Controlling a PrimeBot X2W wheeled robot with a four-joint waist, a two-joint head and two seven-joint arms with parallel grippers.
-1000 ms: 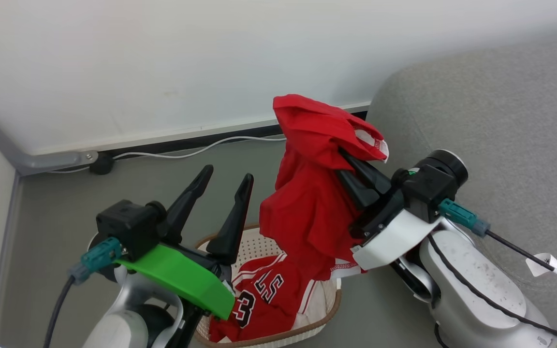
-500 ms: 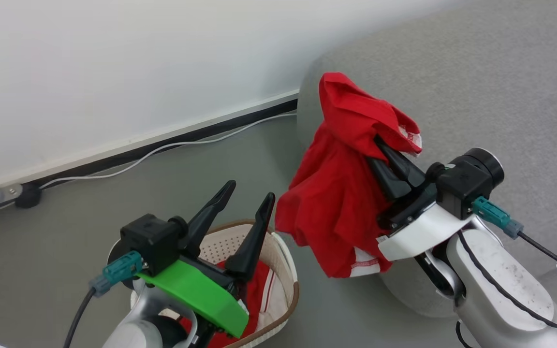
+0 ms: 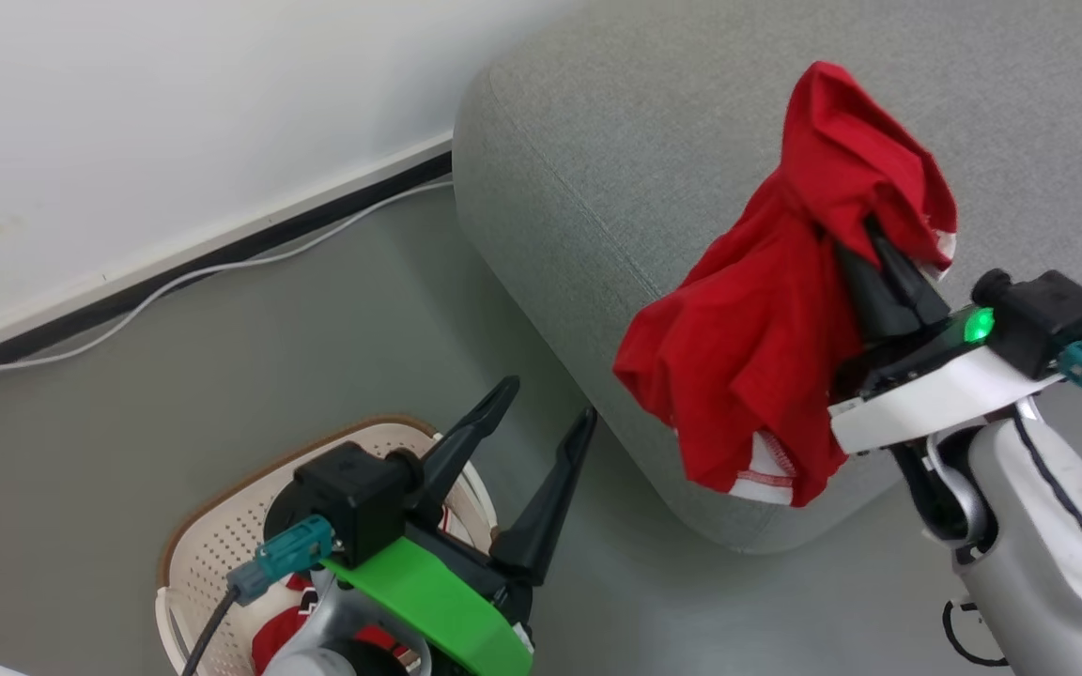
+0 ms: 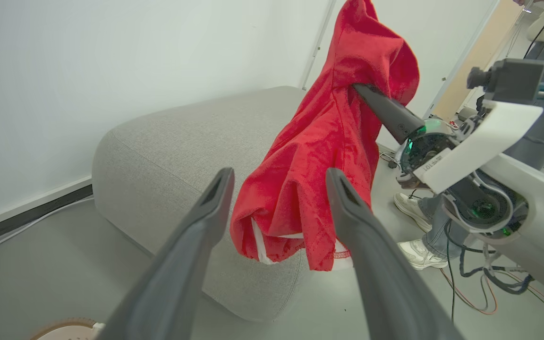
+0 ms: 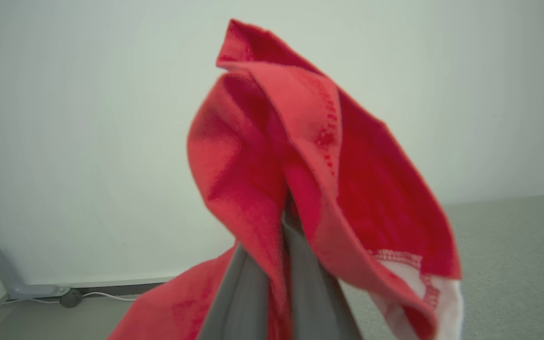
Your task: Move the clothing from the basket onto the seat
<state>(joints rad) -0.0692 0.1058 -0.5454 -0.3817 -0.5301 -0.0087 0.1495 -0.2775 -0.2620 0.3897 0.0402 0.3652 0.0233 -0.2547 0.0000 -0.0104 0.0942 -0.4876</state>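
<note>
The right gripper [image 3: 865, 253] clamps a red garment [image 3: 766, 329] at the grey sofa [image 3: 644, 169] edge; the left gripper [image 3: 550, 399] gapes wide near the basket [image 3: 222, 526], red clothing [image 3: 283, 629] inside. A white cable [image 3: 175, 282] runs along the wall [image 3: 128, 113].

- One seat [image 3: 616, 160].
- One basket [image 3: 212, 535], on the floor off the seat's corner.
- Two pieces of red clothing: a hanging garment [image 3: 766, 347] in front of the seat's edge, and a second garment [image 3: 283, 624] low off the seat's corner.
- Two pincers: the left pincer [image 3: 548, 399] and the right pincer [image 3: 872, 246], both near the seat's corner.
- One white cable [image 3: 316, 235], beside the seat.
- Two white shoes [image 4: 411, 205], beyond the seat.
</note>
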